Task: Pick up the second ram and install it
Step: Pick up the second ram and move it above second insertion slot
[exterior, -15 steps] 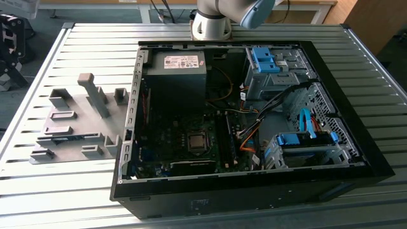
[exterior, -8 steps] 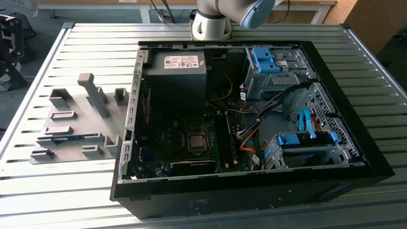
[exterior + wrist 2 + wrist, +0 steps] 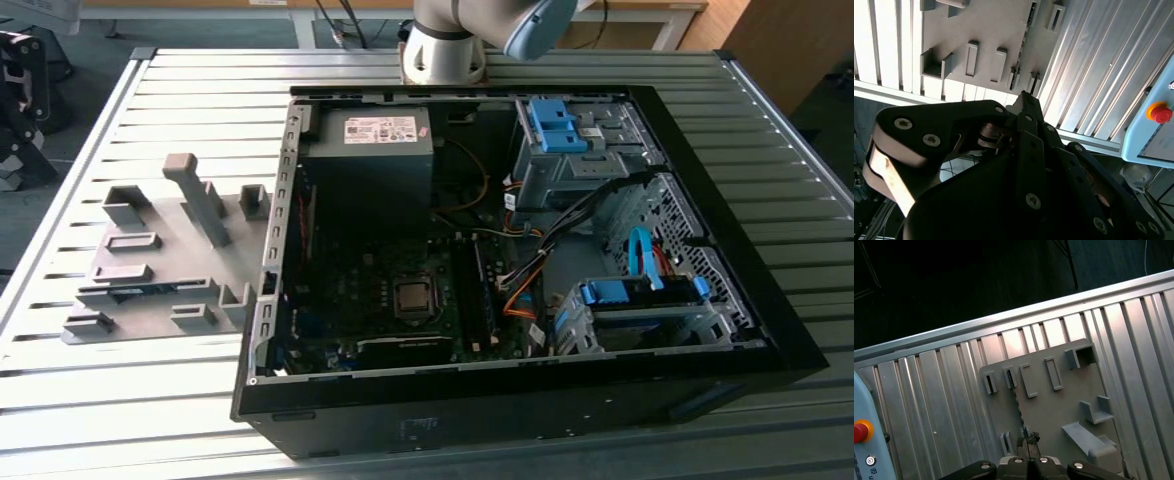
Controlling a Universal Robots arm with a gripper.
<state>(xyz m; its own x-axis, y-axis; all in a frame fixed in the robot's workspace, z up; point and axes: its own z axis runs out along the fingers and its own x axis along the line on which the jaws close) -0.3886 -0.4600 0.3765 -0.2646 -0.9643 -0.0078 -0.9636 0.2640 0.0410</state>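
I note the gripper (image 3: 1024, 97) (image 3: 1029, 436) with its fingers drawn together, at most a sliver between the tips, and nothing held or touched. It hangs well above the grey fixture plate (image 3: 1054, 410) (image 3: 174, 250). The second ram (image 3: 1018, 407) (image 3: 134, 291) sits in that plate below the gripper. In the first wrist view it appears as a thin toothed line running toward the fingertips, between two small end blocks. In the exterior view it is a dark strip in a slot. No contact between gripper and ram is seen. Raised blocks and a tall post (image 3: 200, 200) stand on the plate to either side of the ram, so room beside it is narrow, while the space above it is open. Beyond the plate the slatted table (image 3: 944, 400) (image 3: 107, 400) is bare up to its edge rail, with dark floor past that. The open computer case (image 3: 747, 330) stands just beside the plate on the same table. The arm's base (image 3: 447, 45) is behind the case. A red stop button (image 3: 1159, 112) sits to the side of the plate.
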